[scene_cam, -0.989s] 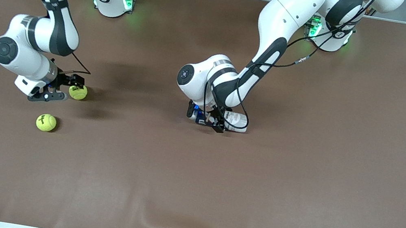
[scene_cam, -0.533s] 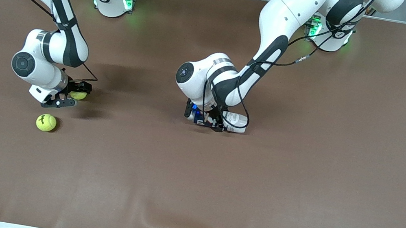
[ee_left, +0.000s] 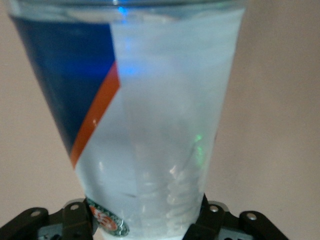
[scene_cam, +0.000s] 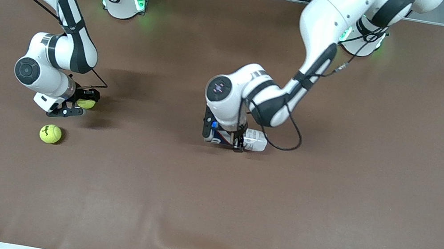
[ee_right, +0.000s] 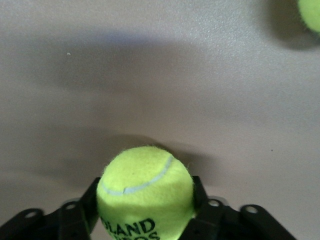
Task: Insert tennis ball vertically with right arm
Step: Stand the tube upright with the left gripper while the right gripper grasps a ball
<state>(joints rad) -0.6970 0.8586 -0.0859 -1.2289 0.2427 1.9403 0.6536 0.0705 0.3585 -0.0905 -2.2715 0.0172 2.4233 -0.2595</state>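
The right gripper (scene_cam: 77, 105) is down at the table near the right arm's end, its two black fingers (ee_right: 86, 207) closed against the sides of a yellow-green tennis ball (ee_right: 145, 195), which sits squarely between them with its white seam and black lettering facing the wrist camera. In the front view this ball (scene_cam: 86, 103) shows only partly under the wrist. A second tennis ball (scene_cam: 50, 133) lies free on the brown table (scene_cam: 327, 196), nearer to the front camera than the held one and close beside it. Toward the middle of the table, the left gripper (scene_cam: 226, 139) is clamped on a clear plastic can (ee_left: 155, 125) with a blue and orange label, the fingers (ee_left: 210, 225) pressing its sides; the can (scene_cam: 253, 139) is held on its side a little above the table.
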